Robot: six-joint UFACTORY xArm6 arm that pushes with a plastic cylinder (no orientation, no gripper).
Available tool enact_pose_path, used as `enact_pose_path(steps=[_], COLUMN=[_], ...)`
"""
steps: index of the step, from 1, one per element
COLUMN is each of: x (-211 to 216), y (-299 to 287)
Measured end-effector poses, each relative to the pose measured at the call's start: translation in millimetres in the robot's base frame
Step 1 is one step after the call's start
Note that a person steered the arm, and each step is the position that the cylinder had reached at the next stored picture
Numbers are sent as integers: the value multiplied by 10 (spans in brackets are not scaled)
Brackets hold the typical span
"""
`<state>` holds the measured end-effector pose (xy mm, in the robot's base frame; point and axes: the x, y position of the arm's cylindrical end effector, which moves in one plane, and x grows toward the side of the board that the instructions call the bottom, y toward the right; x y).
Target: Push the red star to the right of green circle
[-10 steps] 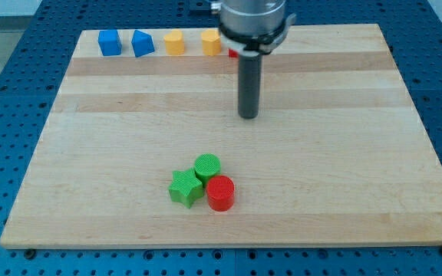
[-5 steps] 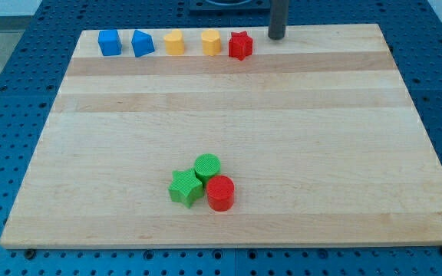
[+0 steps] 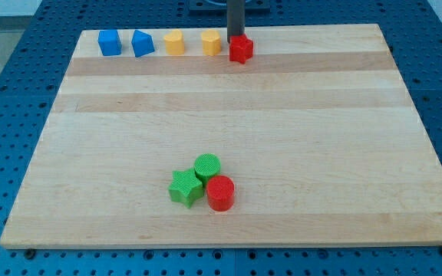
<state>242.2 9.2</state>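
Pale striped wood forms the surface (image 3: 344,115), lying on a blue perforated bench (image 3: 6,92). No pincer shows: my tip (image 3: 235,38) touches the red star (image 3: 241,49) at the view's top, well apart from the green circle (image 3: 207,166) beside the green star (image 3: 185,188) and red cylinder (image 3: 221,193)

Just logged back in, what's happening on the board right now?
My tip sits at the view's top edge of the board, right behind the red star, apparently touching it. The star stands at the right end of the top row, beside two yellow blocks and two blue blocks. The green circle is far down the board, clustered with a green star and a red circle, which occupies its lower right.
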Motion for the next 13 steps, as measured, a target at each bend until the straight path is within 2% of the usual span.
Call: enact_pose_path(steps=[2, 3, 7, 11, 13], x=[696, 865, 961, 1904, 2409], y=[0, 23, 768, 876, 745])
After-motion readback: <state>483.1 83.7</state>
